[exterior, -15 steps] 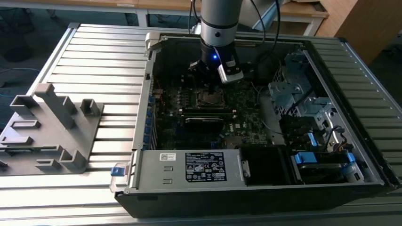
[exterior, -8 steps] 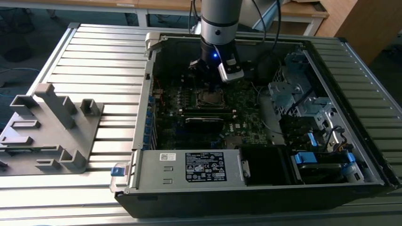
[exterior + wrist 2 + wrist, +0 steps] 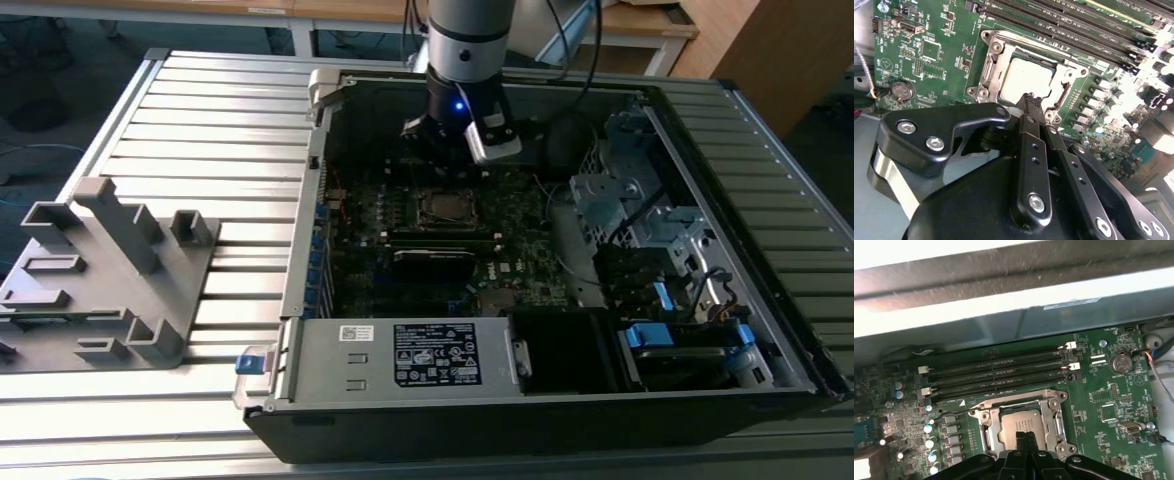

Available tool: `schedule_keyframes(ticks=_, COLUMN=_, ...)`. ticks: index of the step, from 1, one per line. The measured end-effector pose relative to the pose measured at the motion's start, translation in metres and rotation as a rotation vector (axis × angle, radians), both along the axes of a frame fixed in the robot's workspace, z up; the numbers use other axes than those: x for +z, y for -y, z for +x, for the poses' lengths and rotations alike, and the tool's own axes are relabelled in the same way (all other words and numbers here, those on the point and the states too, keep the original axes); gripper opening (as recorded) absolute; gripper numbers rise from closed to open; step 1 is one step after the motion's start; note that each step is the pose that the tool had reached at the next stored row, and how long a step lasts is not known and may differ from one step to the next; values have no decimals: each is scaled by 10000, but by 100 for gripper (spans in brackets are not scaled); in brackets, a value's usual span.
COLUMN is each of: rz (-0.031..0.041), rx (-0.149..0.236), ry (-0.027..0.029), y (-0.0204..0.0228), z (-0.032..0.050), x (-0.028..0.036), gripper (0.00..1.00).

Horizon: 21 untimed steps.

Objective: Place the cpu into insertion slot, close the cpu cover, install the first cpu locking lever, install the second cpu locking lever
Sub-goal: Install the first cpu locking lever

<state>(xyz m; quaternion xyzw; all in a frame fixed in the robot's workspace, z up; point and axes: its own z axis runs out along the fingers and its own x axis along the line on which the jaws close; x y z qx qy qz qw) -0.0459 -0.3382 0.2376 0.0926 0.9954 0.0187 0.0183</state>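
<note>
The computer case [image 3: 320,190] lies on its side on the slatted counter [image 3: 200,110] with its panel off, so the green motherboard [image 3: 939,30] faces up where the arm can reach it from above. The cpu [image 3: 1024,79] sits flat in the insertion slot [image 3: 445,207]. The cpu cover [image 3: 1054,407] appears to lie down around it, its cut-out leaving the silver top bare. The pincer [image 3: 1031,100] hangs just over one edge of the chip, its two fingers pressed together with nothing between them. I'd guess they are closed to make one narrow tip for pushing rather than gripping. What looks like a wire lever [image 3: 1063,97] runs beside the frame; whether it is latched I cannot tell. A grey fixture [image 3: 107,270] stands well apart on the counter.
</note>
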Motion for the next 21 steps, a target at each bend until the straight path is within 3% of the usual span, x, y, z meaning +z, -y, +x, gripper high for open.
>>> schedule_keyframes(ticks=7, rz=7, rx=1, ry=0, y=0, z=0, x=157, gripper=10)
schedule_keyframes(ticks=16, rz=10, rx=34, ry=0, y=0, z=1, x=159, gripper=10)
schedule_keyframes(ticks=21, rz=-14, rx=461, ry=-1, y=0, z=1, x=159, gripper=10)
